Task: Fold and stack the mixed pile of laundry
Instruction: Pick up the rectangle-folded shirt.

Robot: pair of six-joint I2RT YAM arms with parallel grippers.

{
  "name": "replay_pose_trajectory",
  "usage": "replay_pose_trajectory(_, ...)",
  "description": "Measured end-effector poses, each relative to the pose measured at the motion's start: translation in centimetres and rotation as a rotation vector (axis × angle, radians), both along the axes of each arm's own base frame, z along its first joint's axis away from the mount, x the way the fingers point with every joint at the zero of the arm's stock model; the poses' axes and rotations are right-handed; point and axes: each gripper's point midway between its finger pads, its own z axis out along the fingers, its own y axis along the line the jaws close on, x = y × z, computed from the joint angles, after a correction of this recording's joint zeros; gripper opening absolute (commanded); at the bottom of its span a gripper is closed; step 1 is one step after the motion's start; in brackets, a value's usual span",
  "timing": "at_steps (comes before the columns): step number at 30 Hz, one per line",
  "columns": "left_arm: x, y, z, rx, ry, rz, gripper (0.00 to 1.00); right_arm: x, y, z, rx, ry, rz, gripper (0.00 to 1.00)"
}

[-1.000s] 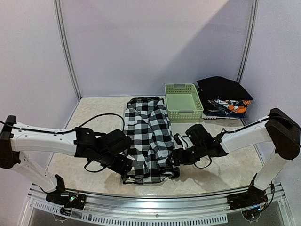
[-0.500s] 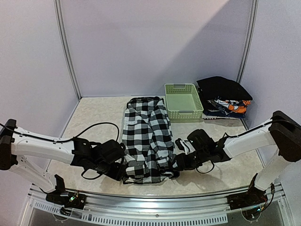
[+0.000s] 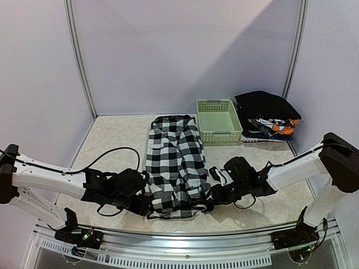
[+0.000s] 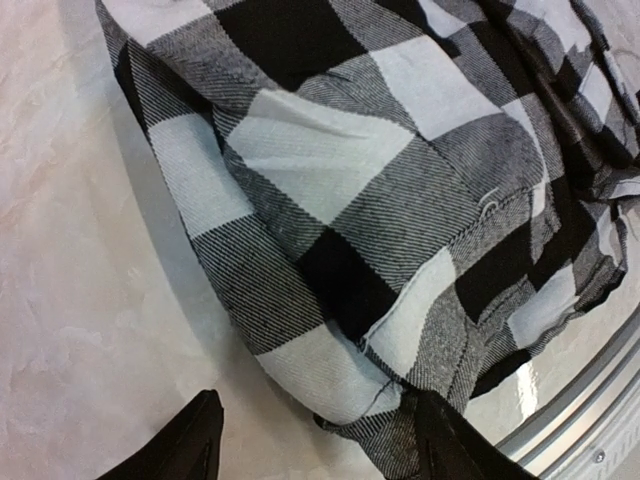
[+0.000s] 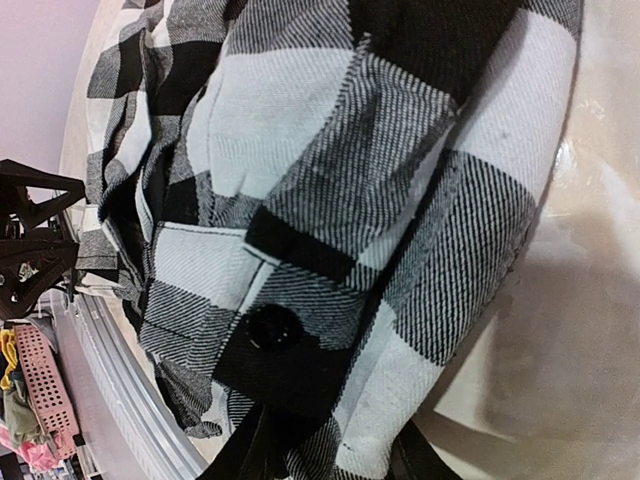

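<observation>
Reaching low and outstretched from both sides to shirt's [image 3: 176, 162] near hem, with left gripper [image 4: 318, 430] spread about one corner, right gripper [image 5: 325, 452] closing on buttoned edge.

Table [image 3: 112, 134]: checked shirt [image 3: 175, 162], basket [image 3: 220, 136], folded stack [image 3: 268, 115].

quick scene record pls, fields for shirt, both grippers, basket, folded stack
checked shirt: spread lengthwise on the table
left gripper: open, at the shirt's near left corner
right gripper: at the near right corner, cloth between its jaws, grip unclear
green basket: empty, right of the shirt's far end
folded stack: right of the basket
</observation>
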Motion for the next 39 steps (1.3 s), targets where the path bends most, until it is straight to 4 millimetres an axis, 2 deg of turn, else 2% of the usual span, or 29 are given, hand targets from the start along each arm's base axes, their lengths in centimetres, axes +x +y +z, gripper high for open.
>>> replay_pose_trajectory(5,-0.3,-0.5,-0.2,-0.039,0.017,-0.003,0.59,0.0,0.2,0.0,0.013,-0.003,0.003,0.32)
replay_pose_trajectory(12,-0.9,-1.5,-1.6,-0.070,0.065,-0.011,0.32,0.0,0.3,-0.3,0.021,0.000,0.001,0.21)
replay_pose_trajectory(19,-1.3,-2.0,-2.0,-0.099,0.096,-0.007,0.17,-0.2,0.1,-0.6,0.030,0.010,-0.005,0.08)
replay_pose_trajectory(23,-1.5,-2.1,-2.1,-0.107,0.104,-0.005,0.00,-0.5,0.0,-0.8,0.039,0.022,-0.011,0.00)
replay_pose_trajectory(32,-2.9,-2.3,-2.1,-0.084,0.114,-0.042,0.00,-1.6,0.4,-0.7,0.052,0.049,0.005,0.00)
replay_pose_trajectory(35,-3.5,-2.5,-0.7,-0.081,0.100,-0.064,0.00,-2.5,0.1,-0.4,0.026,0.059,0.019,0.00)
replay_pose_trajectory(39,-4.2,-3.0,2.5,-0.111,0.058,-0.091,0.00,-3.6,-0.4,1.1,0.012,0.045,0.031,0.00)
